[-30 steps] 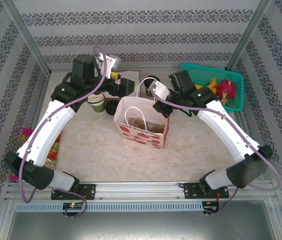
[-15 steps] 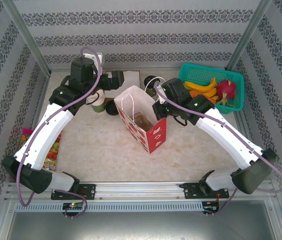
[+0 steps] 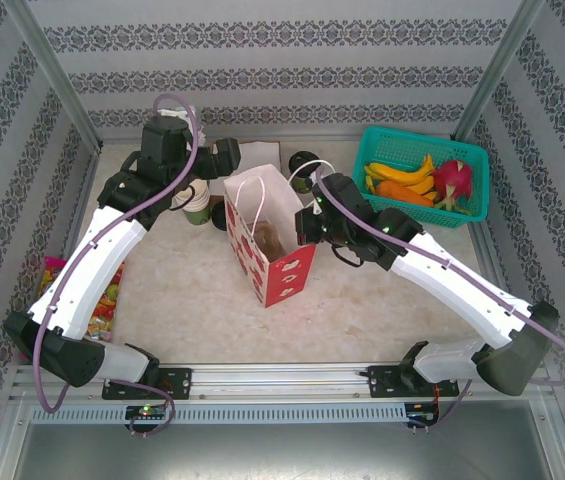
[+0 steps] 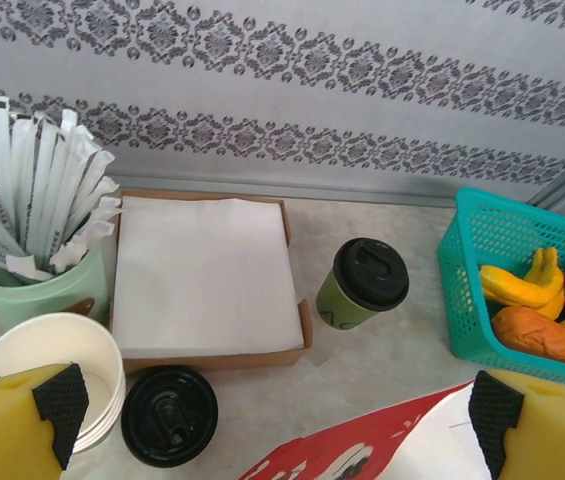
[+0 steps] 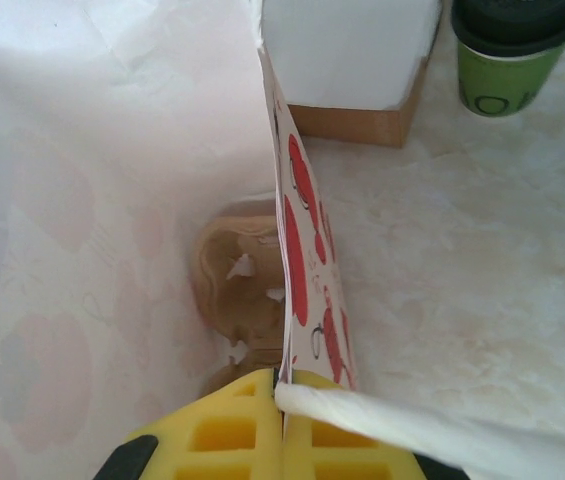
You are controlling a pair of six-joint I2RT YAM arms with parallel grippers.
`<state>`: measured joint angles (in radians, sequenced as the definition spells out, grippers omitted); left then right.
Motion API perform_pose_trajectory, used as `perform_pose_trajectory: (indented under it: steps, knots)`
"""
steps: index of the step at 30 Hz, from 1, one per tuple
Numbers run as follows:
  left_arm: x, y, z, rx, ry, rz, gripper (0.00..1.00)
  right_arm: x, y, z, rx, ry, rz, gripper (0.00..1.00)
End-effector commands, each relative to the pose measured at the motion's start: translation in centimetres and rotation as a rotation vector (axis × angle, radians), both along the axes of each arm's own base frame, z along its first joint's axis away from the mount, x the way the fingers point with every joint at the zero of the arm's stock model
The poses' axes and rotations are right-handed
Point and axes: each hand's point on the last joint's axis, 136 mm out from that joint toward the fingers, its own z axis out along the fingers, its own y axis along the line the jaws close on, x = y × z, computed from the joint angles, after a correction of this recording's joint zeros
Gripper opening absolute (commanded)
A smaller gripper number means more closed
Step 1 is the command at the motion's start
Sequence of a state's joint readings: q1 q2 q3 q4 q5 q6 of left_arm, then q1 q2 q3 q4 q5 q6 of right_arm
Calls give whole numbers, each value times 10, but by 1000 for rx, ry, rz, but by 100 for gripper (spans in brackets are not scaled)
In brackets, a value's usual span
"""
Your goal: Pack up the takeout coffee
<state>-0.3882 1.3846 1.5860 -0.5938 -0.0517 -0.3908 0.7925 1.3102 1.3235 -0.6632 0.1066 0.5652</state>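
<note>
The takeout coffee (image 4: 362, 285), a green cup with a black lid, stands upright on the table beside the napkin box, behind the bag (image 3: 303, 165) (image 5: 507, 60). My left gripper (image 4: 277, 425) hovers open above the table in front of it, apart from the cup, with nothing between its fingers (image 3: 230, 160). The red-and-white paper bag (image 3: 267, 240) stands open mid-table. My right gripper (image 5: 282, 385) is shut on the bag's right rim (image 3: 307, 222). A brown cup carrier (image 5: 237, 280) lies at the bottom of the bag.
A cardboard box of white napkins (image 4: 207, 275), a green holder of white sticks (image 4: 32, 290), stacked white cups (image 4: 57, 360) and a loose black lid (image 4: 169, 415) crowd the back left. A teal basket (image 3: 422, 180) of fruit sits back right. Snack packets (image 3: 110, 300) lie at the left edge.
My right gripper has dragged the bag's rim leftward and forward, turning the bag. The left gripper has pulled back from over the bag toward the rear left.
</note>
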Motion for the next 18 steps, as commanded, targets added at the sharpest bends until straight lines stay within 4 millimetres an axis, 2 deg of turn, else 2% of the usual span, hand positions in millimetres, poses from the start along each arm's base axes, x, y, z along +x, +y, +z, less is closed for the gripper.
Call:
perform_pose_trajectory:
  steps: [1,4,7,12,18]
  knots:
    - [-1,15,-6,13,37,62,100,3,-7,-13,-14,15,-159,0]
    - [0,10,-12,17,53,40,100,-4,5,-25,-32,47,-148,0]
    - [2,-4,-18,22,60,-46,100,-5,16,-35,-54,75,-106,0]
    - [6,-10,-25,31,75,-79,100,-1,35,-31,9,71,-71,0]
    - [8,-9,-27,41,76,-74,100,2,43,-30,-2,70,-41,0]
